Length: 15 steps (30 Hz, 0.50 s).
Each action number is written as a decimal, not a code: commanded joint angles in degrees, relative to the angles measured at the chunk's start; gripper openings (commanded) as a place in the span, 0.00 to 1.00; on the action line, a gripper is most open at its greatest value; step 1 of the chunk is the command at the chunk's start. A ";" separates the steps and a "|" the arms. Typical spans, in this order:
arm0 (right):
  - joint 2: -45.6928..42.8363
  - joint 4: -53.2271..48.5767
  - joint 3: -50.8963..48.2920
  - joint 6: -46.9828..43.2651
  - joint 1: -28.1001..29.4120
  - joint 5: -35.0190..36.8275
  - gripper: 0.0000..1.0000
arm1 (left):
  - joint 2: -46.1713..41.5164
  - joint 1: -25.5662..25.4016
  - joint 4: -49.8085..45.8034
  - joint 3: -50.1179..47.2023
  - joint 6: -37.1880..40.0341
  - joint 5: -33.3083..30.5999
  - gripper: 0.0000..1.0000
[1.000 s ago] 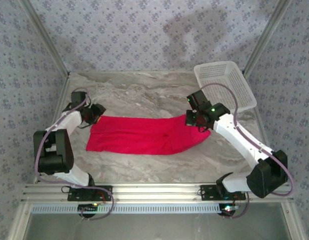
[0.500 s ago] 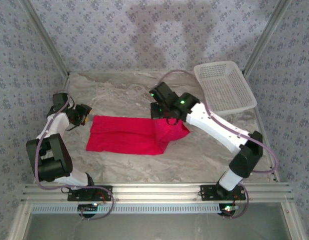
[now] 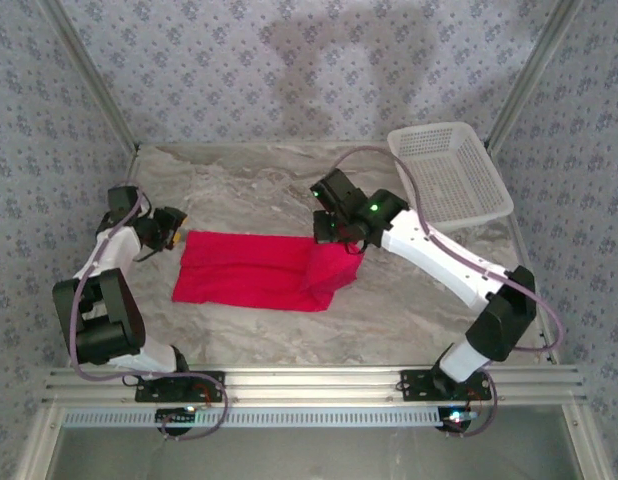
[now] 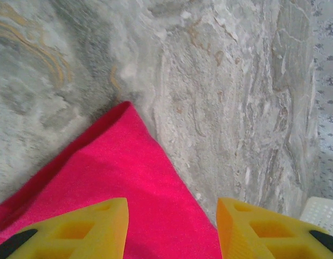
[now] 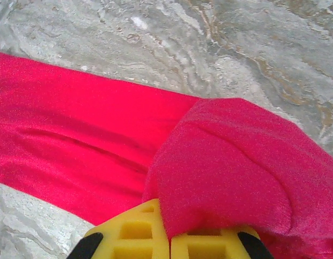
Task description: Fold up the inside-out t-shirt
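One marble-patterned table (image 3: 251, 180): grey veined top, carrying everything here.
Red t-shirt (image 3: 247, 270): spread as a long flat band across the middle of the table, running left to right between the two grippers. Its right end is raised off the surface and curled back over the flat part.
White mesh basket (image 3: 451, 172): at the far right corner of the table, well apart from the shirt.
Right gripper (image 3: 332, 234): above the shirt's right end, clenched on the raised fold. On the right wrist camera the yellow fingers (image 5: 135, 233) press together and red cloth bulges up over them.
Left gripper (image 3: 176, 229): at the shirt's far left corner, released. On the left wrist camera the yellow fingers (image 4: 90, 225) stand apart with the pointed red corner beneath the gap. Whether they touch the cloth cannot be told.
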 commanded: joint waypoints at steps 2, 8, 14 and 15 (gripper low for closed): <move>-5.61 -2.60 -1.65 -0.61 -3.10 0.18 0.00 | 2.55 -6.86 5.22 -0.50 -2.49 -1.81 0.47; -11.92 -5.67 -5.33 -2.72 -8.75 -2.23 0.00 | 14.96 -8.35 5.55 0.79 -1.49 -4.16 0.45; -19.22 -8.48 -15.57 -2.60 -13.30 -3.00 0.00 | 18.65 -1.30 4.41 -2.64 -0.10 -6.16 0.43; -20.35 -7.88 -18.04 -1.92 -13.70 -3.32 0.00 | 18.23 -0.58 4.03 -2.95 0.50 -6.65 0.43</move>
